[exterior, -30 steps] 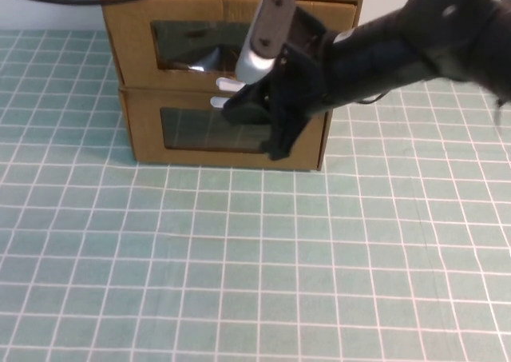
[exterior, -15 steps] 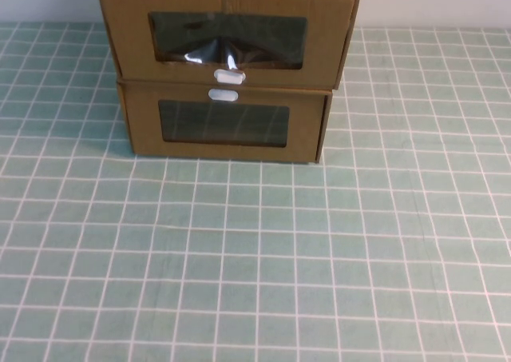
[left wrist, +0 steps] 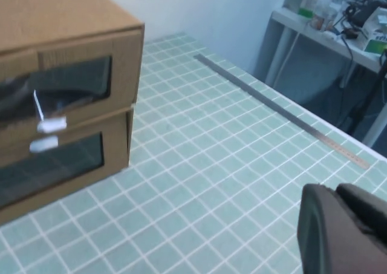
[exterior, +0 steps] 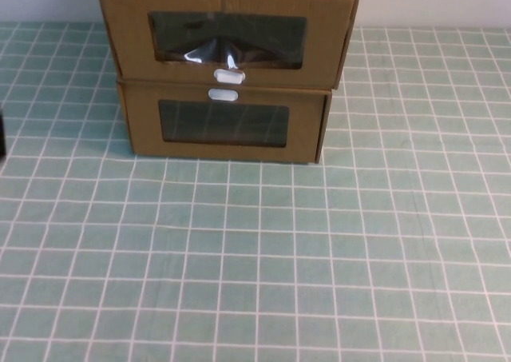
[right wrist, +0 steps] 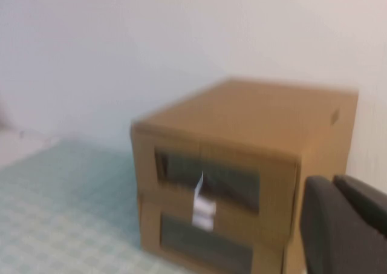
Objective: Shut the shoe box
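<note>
The shoe box (exterior: 227,36) is the upper of two stacked brown cardboard boxes at the back of the table, with a wrinkled clear window and a white pull tab (exterior: 229,77) under it. Its drawer front looks pushed in. It also shows in the left wrist view (left wrist: 66,62) and the right wrist view (right wrist: 242,141). My left gripper (left wrist: 335,189) is shut and empty, high over the mat, well away from the box. My right gripper (right wrist: 332,180) is shut and empty, off to the box's side. Neither gripper's fingers show in the high view.
The matching lower box (exterior: 223,126) with a smooth window carries the shoe box. A green tiled mat (exterior: 255,258) covers the table. A metal strip (left wrist: 284,110) runs along the table edge, with a cluttered shelf (left wrist: 338,26) beyond. A dark sliver of the left arm (exterior: 1,134) shows at the left edge.
One second ago my right arm reached across the fronts of the boxes; it has pulled back out of the high view. A dark sliver of the left arm has appeared at the left edge.
</note>
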You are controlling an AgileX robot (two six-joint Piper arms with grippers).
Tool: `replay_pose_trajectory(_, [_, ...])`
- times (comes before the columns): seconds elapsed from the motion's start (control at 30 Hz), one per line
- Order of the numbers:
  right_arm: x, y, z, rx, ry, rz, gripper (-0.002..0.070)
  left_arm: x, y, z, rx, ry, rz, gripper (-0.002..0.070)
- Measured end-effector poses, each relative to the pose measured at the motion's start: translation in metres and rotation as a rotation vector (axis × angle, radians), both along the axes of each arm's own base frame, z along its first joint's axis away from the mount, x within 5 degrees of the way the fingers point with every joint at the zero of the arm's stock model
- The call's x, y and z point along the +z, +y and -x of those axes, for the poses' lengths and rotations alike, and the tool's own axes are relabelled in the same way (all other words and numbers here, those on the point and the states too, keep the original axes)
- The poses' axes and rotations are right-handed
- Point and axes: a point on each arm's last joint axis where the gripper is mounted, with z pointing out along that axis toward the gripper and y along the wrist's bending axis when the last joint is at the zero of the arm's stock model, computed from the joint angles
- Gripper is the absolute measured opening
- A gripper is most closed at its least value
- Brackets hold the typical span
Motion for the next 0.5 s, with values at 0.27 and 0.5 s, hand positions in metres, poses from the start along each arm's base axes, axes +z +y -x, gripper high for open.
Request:
replay_pose_trajectory(0.27, [-0.101,-0.011,0.005,-0.100,0.022,0.057,-0.0014,-0.101,0.018,0.041,0.183,-0.113,0.086,-0.0003])
replay_pose_trajectory(0.5, [-0.146,-0.015,-0.008,-0.193,0.000,0.033,-0.0014,-0.176,0.035,0.011,0.438,-0.205,0.091,-0.0003])
